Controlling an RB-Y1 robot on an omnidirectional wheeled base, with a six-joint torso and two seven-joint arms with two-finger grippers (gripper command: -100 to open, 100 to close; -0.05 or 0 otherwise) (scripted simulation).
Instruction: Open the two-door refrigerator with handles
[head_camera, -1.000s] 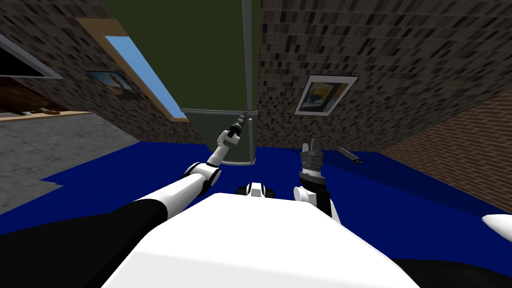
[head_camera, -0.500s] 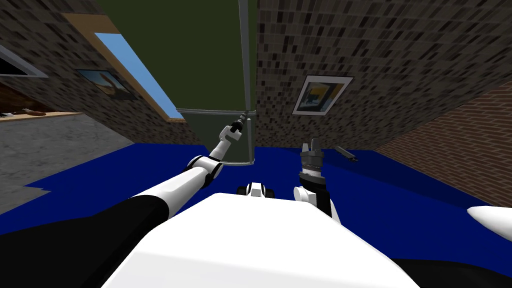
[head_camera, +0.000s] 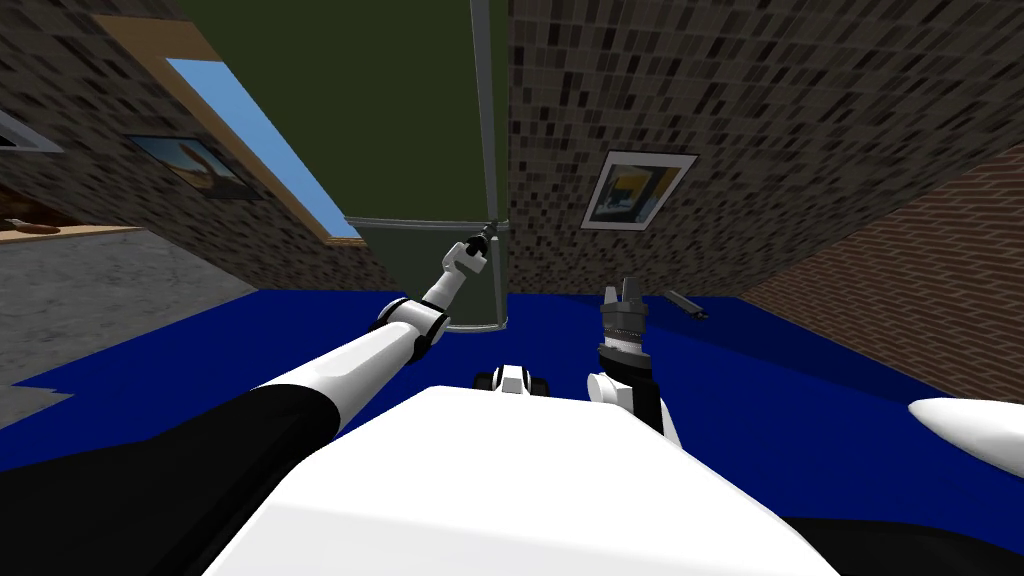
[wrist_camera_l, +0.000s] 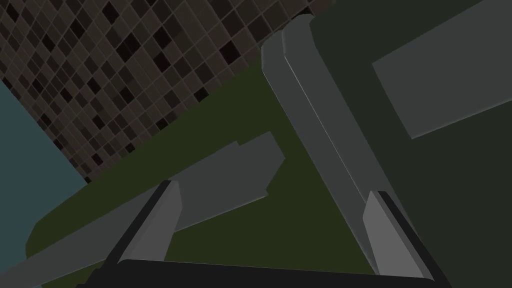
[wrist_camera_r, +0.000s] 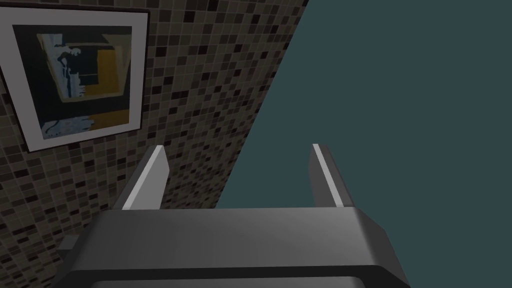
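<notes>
- Quick update: over the last second the left arm has stretched out further. The left gripper (head_camera: 483, 237) has crept up to the bottom end of the tall grey handle (head_camera: 483, 120) on the dark green refrigerator (head_camera: 420, 100), right at the seam between its upper and lower doors. The robot's torso seems to have swung a bit too, since the whole room has slid sideways from its head camera.
- What that means, I reckon: this is the tail of the reach, not the pull. Both doors look shut, so none of the actual opening is done.
- From the left hand's own camera, the blades stand wide apart with nothing pinched. The handle (wrist_camera_l: 310, 115) runs just inside one fingertip (wrist_camera_l: 382, 230), so it's barely within the claw. A second grey bar (wrist_camera_l: 210, 185) crosses the door near the other blade.
- Pose: left arm nearly straight, elbow low, wrist tipped up at the fridge, which stands straight ahead against the tiled wall (head_camera: 760, 120).
- The right gripper (head_camera: 622, 292) is parked upright close to the chest, well apart from the fridge, blades apart and empty.
- My guess for next: slide sideways to centre the handle, then close.
</notes>
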